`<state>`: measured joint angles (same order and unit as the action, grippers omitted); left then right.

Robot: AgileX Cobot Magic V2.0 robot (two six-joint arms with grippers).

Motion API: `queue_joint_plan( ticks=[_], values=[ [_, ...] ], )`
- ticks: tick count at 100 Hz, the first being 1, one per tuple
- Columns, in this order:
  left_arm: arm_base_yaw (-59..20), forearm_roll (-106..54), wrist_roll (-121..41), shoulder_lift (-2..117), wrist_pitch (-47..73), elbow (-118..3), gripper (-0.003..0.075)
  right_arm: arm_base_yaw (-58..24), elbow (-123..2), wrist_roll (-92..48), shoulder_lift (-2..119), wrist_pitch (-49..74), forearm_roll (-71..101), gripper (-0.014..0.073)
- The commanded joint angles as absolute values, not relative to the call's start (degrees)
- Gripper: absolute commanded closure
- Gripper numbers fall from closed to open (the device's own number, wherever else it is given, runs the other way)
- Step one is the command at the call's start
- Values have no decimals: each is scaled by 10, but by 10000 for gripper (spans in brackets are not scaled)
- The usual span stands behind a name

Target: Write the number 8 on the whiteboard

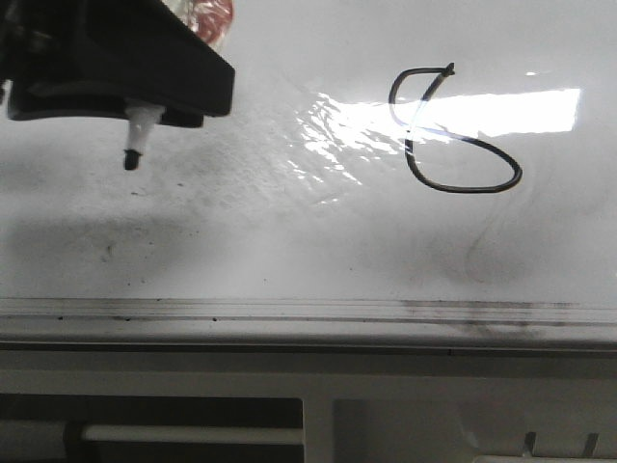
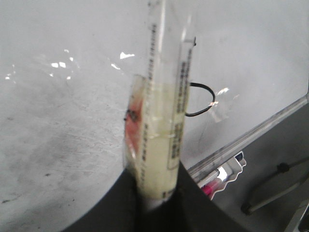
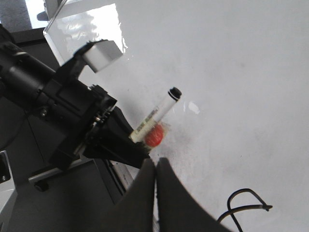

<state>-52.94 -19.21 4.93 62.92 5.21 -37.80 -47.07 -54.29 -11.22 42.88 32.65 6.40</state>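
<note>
The whiteboard (image 1: 289, 241) fills the front view. On its right part stands the number 8 (image 1: 463, 191), a thin black lopsided figure. At the upper left my left gripper (image 1: 145, 108) is shut on a marker (image 1: 140, 130) whose black tip points down, well left of the figure and seemingly just off the surface. In the left wrist view the marker (image 2: 161, 121) rises from between the fingers, with part of the figure (image 2: 203, 86) behind it. My right gripper (image 3: 155, 166) is shut on nothing, near the figure (image 3: 242, 208), looking at the marker (image 3: 159, 112).
A pale metallic rail (image 1: 289, 311) runs along the board's near edge. Grey eraser smudges and a bright glare (image 1: 482, 111) mark the surface. A small tray with pens (image 2: 224, 174) sits just outside the rail. The left arm's black body (image 3: 58, 106) stands beside the board.
</note>
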Motion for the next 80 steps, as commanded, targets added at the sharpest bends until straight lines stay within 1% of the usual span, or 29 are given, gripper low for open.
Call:
queue_joint_plan(
  ticks=[1,23,37,55,80],
  values=[
    [-529,-200,54,655,31,-419,741,-461,-560,-88,427,287,58,654],
    [-529,-224,55,740,36,-477,741,-439,-560,-83,427,315,57,654],
    [-529,-234,55,779,37,-491,741,-438,-560,-73,427,330,57,654],
    [-524,-235,55,801,27,-491,741,-438,-560,-69,427,332,57,654],
    [-479,-245,55,804,6,-491,741,-438,-560,-69,427,333,57,654]
  ],
)
